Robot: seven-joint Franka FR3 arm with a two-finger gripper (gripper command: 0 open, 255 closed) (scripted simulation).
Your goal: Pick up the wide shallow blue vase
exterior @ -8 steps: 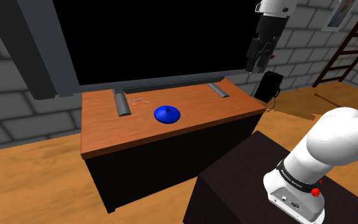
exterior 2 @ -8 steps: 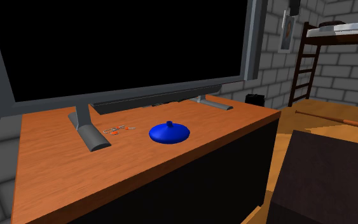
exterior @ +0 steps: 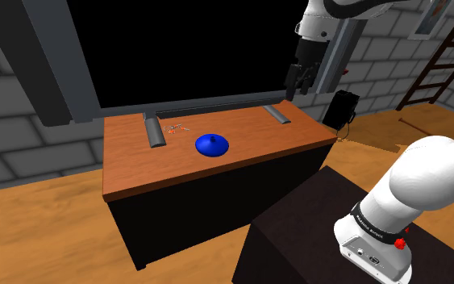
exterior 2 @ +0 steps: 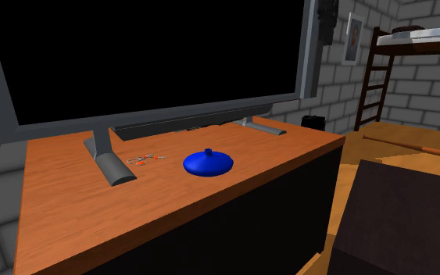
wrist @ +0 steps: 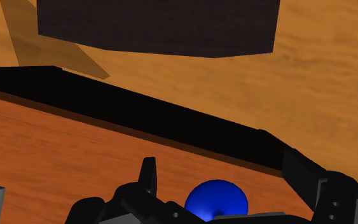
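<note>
Vase: the blue vase [exterior: 212, 144] sits upright near the middle of the wooden cabinet top [exterior: 285, 139], just in front of the television [exterior: 185, 48]; nothing touches it; some small orange-and-grey bits [exterior 2: 146, 158] lie near it, toward the screen's grey foot [exterior: 153, 131].
Gripper: I see the gripper [exterior: 299, 78] high over the cabinet's far corner at the shoulder view's right, well apart from the vase; in the wrist view its fingers [wrist: 147, 175] stand wide apart and clasp nothing.
Wrist check: the vase [wrist: 217, 198] shows between the fingers but far beyond them; I am roughly aimed, not near.
Done: as I judge it, only the start of the approach; no contact, no grasp, no lift.
Left: bring the hand over the vase; come down; close; raise it off the wood.
Concern: the body is wide and low, so I expect the small knob on top to be the easier hold; that is my guess, not something seen.
</note>
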